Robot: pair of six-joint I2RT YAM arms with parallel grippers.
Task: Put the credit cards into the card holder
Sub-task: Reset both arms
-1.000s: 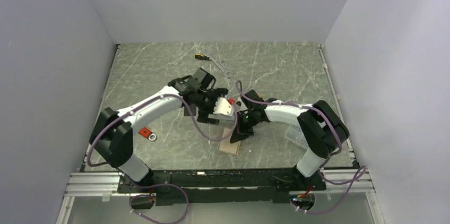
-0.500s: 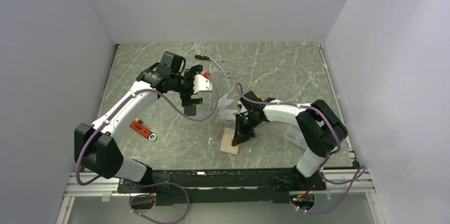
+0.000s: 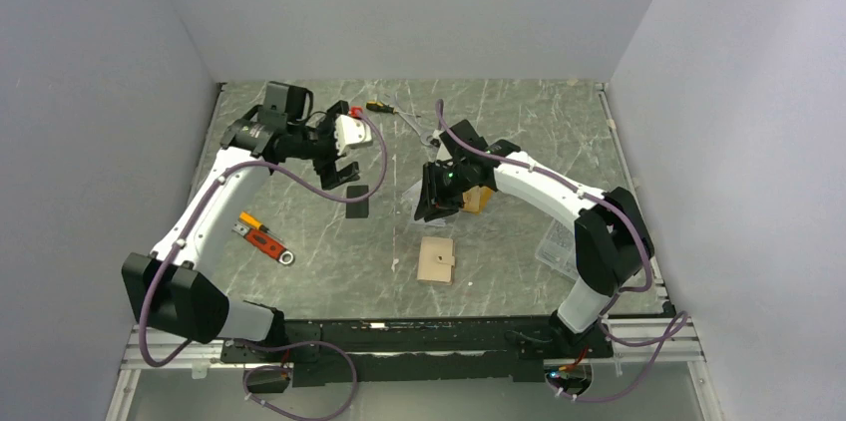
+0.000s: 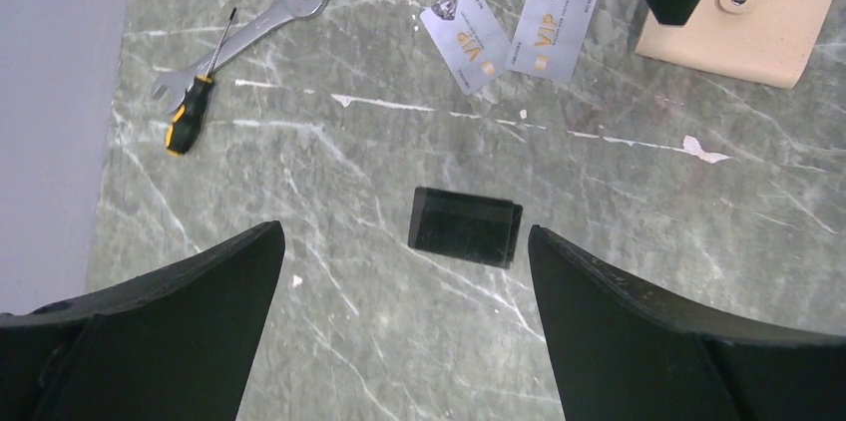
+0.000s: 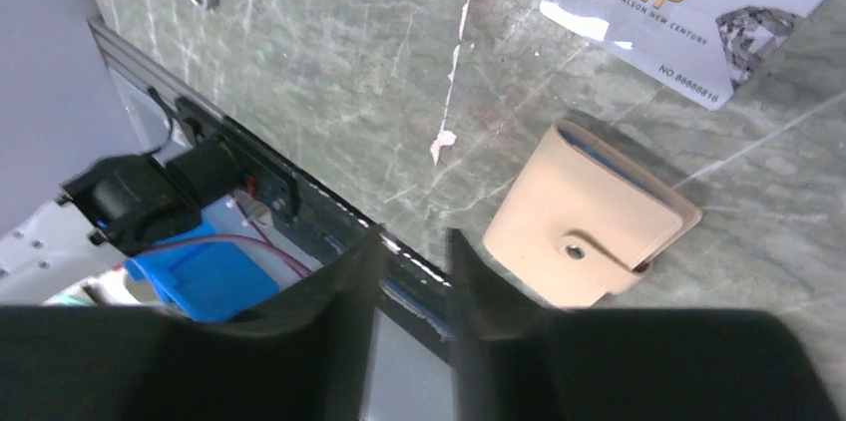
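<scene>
So the left gripper (image 3: 337, 176) is being held wide open with nothing in it, right over the black card (image 4: 465, 227), which is lying flat on the table (image 3: 519, 122); the two silver cards (image 4: 477, 22) are lying side by side further out, not far from the wrench (image 4: 269, 17) and screwdriver (image 4: 200, 92). The right gripper (image 5: 414, 238) is being held only a crack open, nothing caught in the slit, hanging near those silver cards. The card holder (image 3: 436, 259) is lying snapped shut on the table toward the near edge, apart from both grippers.
</scene>
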